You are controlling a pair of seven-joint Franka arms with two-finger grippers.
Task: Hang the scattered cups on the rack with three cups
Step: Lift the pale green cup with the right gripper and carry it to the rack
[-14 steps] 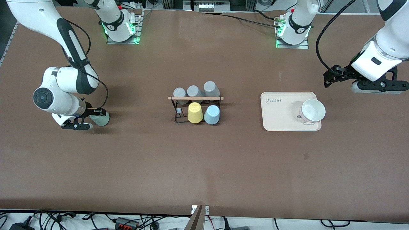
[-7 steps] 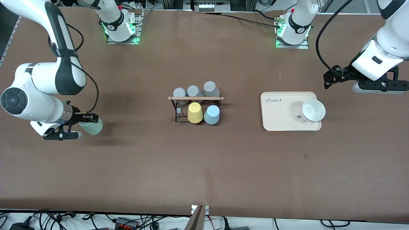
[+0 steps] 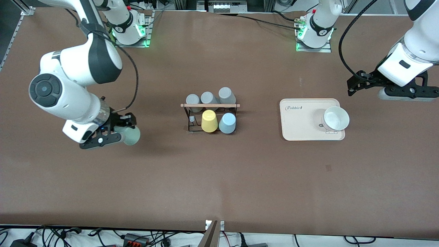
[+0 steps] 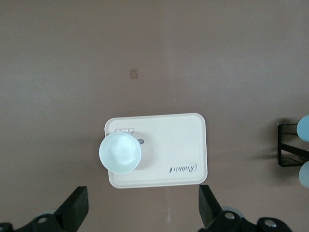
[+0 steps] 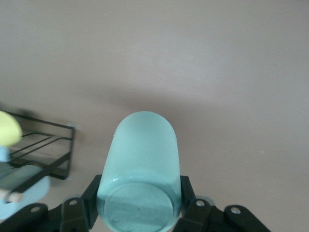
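My right gripper is shut on the pale sage green cup and holds it upside down above the table, toward the right arm's end from the rack. In the right wrist view the fingers clamp the cup near its base, with the rack off to one side. The light blue cup sits upside down on the rack's nearer row. My left gripper is open and empty, waiting above the table near the tray; its own view shows nothing between the fingers.
A yellow cup sits beside the light blue one on the rack. Three grey cups fill its farther row. A cream tray with a white bowl lies toward the left arm's end of the table.
My right arm has swung the green cup up off the table and then toward the rack. The left arm has barely moved.
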